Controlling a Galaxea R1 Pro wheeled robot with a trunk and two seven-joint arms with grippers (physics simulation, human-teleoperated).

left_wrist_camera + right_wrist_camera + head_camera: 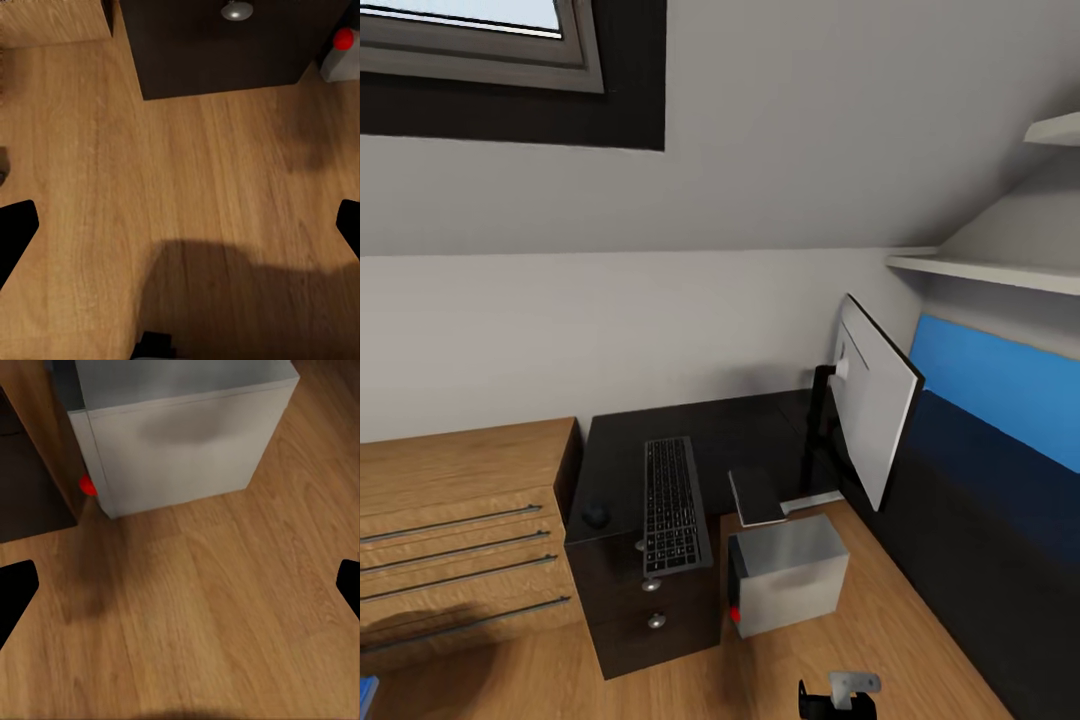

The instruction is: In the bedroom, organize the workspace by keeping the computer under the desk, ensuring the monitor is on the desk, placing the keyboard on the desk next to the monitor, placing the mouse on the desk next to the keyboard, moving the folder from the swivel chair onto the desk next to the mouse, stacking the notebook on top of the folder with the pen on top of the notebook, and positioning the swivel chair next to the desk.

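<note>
A: Start close in. What are the arms doing?

B: Both hover over bare wood floor. The left gripper has its fingertips spread wide with nothing between them; the right gripper is released the same way, empty, facing the computer.

A: And the computer?

B: One grey tower, red button on its front, standing on the floor in the desk's corner opening, not tucked beneath the top. I judge that is the step in hand: push it low and square on a flat side, slowly, so it slides under without tipping or catching the drawer unit.

A: Further back?

B: On the black desk: one keyboard, its near end overhanging the edge; one mouse near it; one dark notebook, also poking over the edge; one monitor, seen from its pale back. Three silver knobs show on the drawers.

A: Anything else?

B: A light wood chest with four long handles beside the desk, and a sliver of blue by the floor; I can't tell what it is.
</note>
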